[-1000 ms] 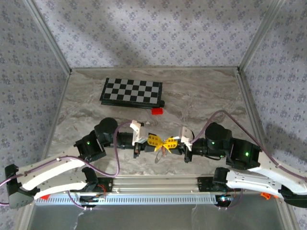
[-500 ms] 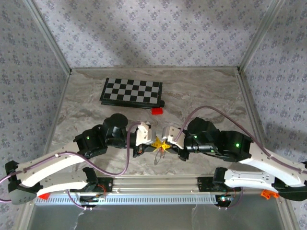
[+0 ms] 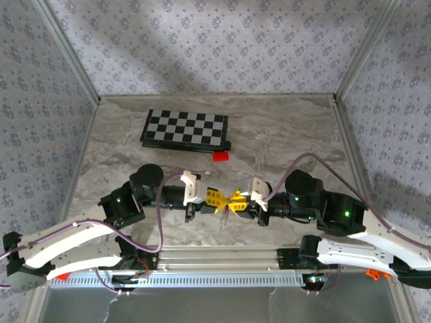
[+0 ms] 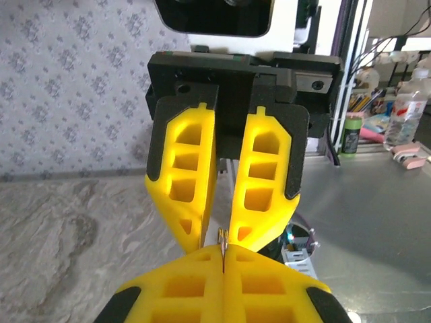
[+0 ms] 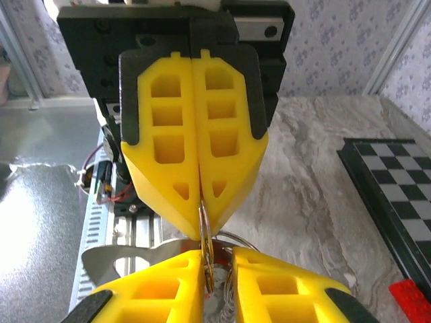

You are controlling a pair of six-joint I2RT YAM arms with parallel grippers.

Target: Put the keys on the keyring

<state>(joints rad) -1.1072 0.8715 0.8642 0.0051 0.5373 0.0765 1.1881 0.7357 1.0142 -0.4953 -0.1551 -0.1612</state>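
Right wrist view, lower centre: the keyring (image 5: 207, 264) shows as a thin brassy metal loop seen edge-on. It runs from the closed tips of the left gripper (image 5: 201, 217) down into the gap between the right gripper (image 5: 217, 259) fingers at the bottom edge. Thin silvery wire curves (image 5: 237, 237) bow out just to its right. A flat silvery key (image 5: 116, 259) juts toward the lower left, beside the right gripper's near finger. How the key joins the loop I cannot tell.

The left gripper's yellow fingers are pressed together and pinch the loop. The right gripper's fingers stand slightly parted around it, with a visible gap on either side of the metal.

From the left wrist, the loop's edge (image 4: 222, 237) sticks up between that arm's closed fingertips at bottom centre. The right gripper (image 4: 221, 235) faces it tip to tip, its fingers spread in a narrow V.

From above, both grippers (image 3: 221, 200) (image 3: 232, 200) meet at lower centre, a faint loop (image 3: 227, 212) hanging just below them over the marbled table (image 3: 303, 134). A red block (image 3: 220, 156) lies above them, touching a chessboard (image 3: 185, 128).
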